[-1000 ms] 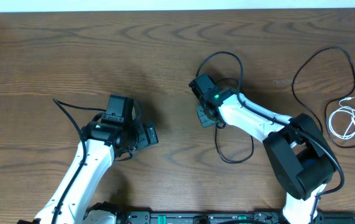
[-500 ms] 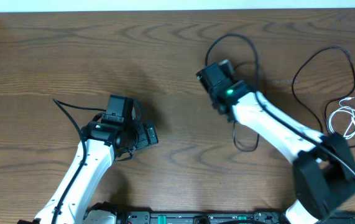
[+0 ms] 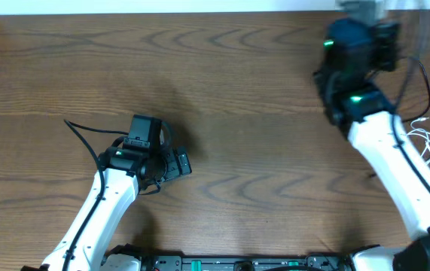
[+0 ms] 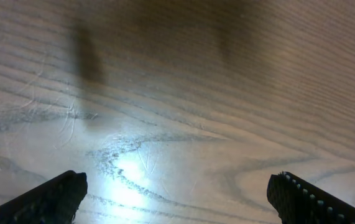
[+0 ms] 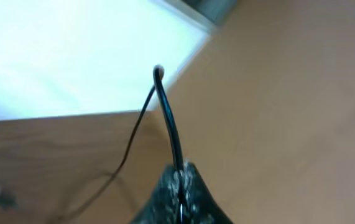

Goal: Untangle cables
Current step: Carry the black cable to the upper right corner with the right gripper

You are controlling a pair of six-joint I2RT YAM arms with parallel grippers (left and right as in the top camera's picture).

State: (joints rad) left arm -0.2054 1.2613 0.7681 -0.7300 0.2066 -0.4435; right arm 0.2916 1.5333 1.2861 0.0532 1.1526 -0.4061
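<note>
Black cable [image 5: 168, 118] lift
Right gripper [image 5: 180, 171] pinches it at 1 o'clock: raise slowly, watch for snags. Left gripper [image 4: 177, 199] spread wide, empty.

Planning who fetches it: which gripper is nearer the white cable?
Right. The right gripper, shut on a black cable, hovers at the far right, close beyond the white cable; the left gripper, open, is well away, left of centre.

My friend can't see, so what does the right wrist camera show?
The right tool, shut, pinches a thin black cable that rises, bends over and trails down to the left toward the wooden table. The picture is blurry, with a bright white patch at upper left.
</note>
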